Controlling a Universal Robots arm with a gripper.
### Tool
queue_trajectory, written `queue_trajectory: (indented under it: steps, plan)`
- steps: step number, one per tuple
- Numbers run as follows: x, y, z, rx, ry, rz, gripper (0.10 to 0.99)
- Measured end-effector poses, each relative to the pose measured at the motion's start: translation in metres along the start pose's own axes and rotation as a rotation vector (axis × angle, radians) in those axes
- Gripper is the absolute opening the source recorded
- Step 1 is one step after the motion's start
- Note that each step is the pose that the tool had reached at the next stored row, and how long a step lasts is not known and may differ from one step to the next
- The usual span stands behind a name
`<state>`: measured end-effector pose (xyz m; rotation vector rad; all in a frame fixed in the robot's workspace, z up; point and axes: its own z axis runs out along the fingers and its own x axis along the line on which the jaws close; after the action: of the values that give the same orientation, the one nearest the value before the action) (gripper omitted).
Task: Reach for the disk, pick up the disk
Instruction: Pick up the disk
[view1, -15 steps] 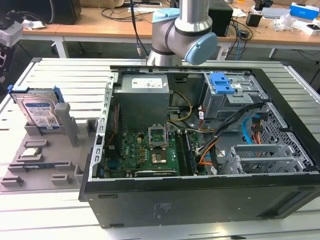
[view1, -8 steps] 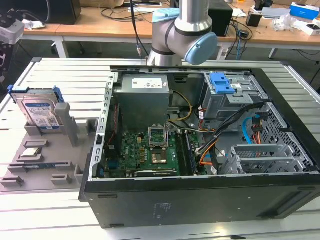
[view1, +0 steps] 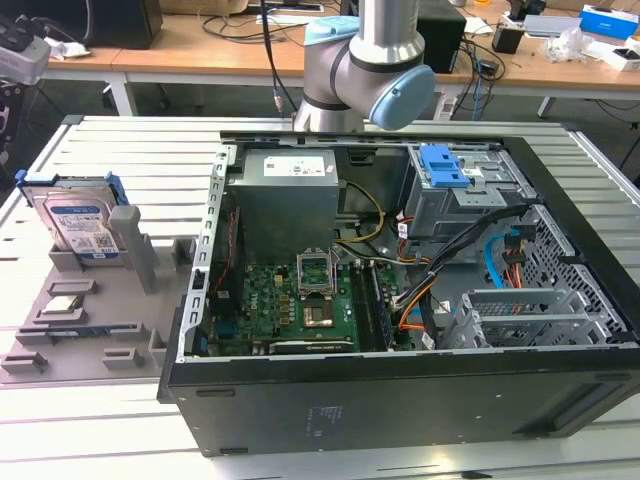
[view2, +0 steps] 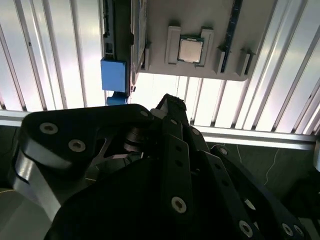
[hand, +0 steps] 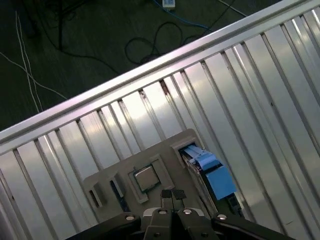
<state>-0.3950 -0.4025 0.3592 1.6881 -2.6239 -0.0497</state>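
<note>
Gripper (hand: 172, 195) seemingly narrow and empty above the grey holder (hand: 160, 152), near the disk (view1: 80, 222).

You can read no print: the white-and-blue label (view1: 86, 236) on the flat silver metal disk (view1: 72, 222) and the white sticker (view1: 290, 163) on the grey metal power supply box (view1: 285, 208) are illegible.
</note>
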Motion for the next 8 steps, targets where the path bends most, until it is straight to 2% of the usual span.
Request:
queue_trajectory:
  steps: [8]
  plan:
    - [0.0,0.0,0.0,0.0,0.0032,-0.085,0.106]
